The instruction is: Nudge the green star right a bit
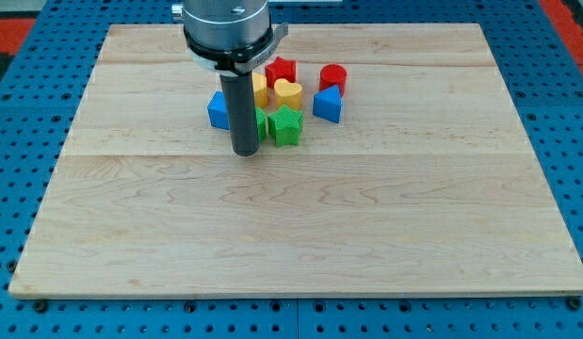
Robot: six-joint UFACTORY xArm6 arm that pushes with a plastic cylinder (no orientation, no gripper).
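Item: green star [285,125], small, rigid, likely light; should slide readily on the smooth wooden tabletop [300,235]. Its points could make it turn under an off-centre push.

Location: lower edge of the cluster at the view's upper centre. Yellow heart [289,93] at its 12 o'clock, blue block [328,105] at 2 o'clock, a second green block [261,122] touching at 9 o'clock, partly hidden by the rod.

Tool: my tip [246,152] at the star's 8 o'clock, just beside it. No fingers fitted; nothing to grasp with.

Contact advice: press the star's 9 o'clock side, mid-body.

Others: red star [283,70], red cylinder [333,77], blue cube [218,110], yellow block [260,90].
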